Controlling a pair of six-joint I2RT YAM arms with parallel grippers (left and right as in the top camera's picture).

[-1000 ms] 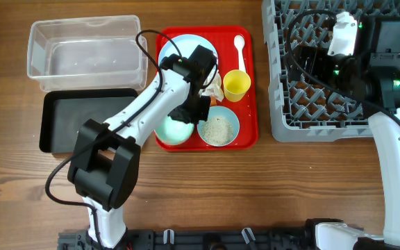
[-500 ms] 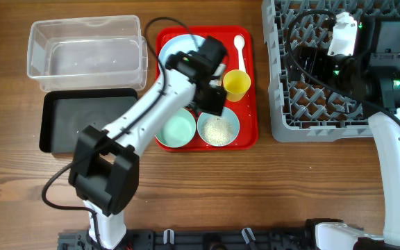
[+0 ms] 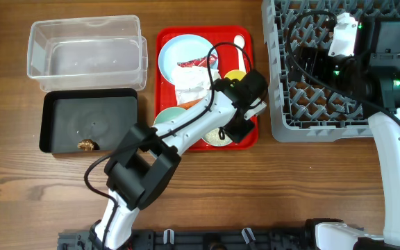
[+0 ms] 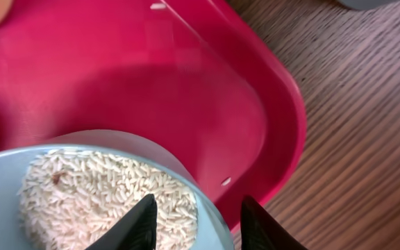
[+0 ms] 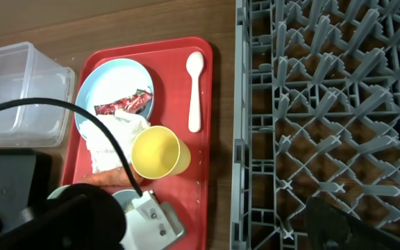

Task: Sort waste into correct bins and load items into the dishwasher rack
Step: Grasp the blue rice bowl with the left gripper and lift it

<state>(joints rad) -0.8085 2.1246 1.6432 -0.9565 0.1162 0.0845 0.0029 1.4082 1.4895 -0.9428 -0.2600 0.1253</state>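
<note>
Overhead, the wooden counter carries a grey rack at the far right. The right end effector hangs above its pegs, spread wide with nothing between the jaws. At the far left sits a clear tub, with a black tray just in front of it. Between these and the rack lies a red tray. The left arm stretches diagonally across it, covering part of the green bowl, most of the blue bowl and the near edge of the yellow cup. Its cable loops over the plate in the tray's far left corner. The left end effector is released: in the left wrist view one finger hangs inside the blue bowl over the rice and the other outside, with the rim passing between them and neither finger clearly pressing it. Crumpled napkins lie at the plate's near edge, a wrapper lies on the plate, and a carrot sits just beside the napkins. A white spoon lies at the tray's far right, apart from the cup. A brown lump rests in the near part of the black tray. Two stray grains lie on the red tray beside the blue bowl.
</note>
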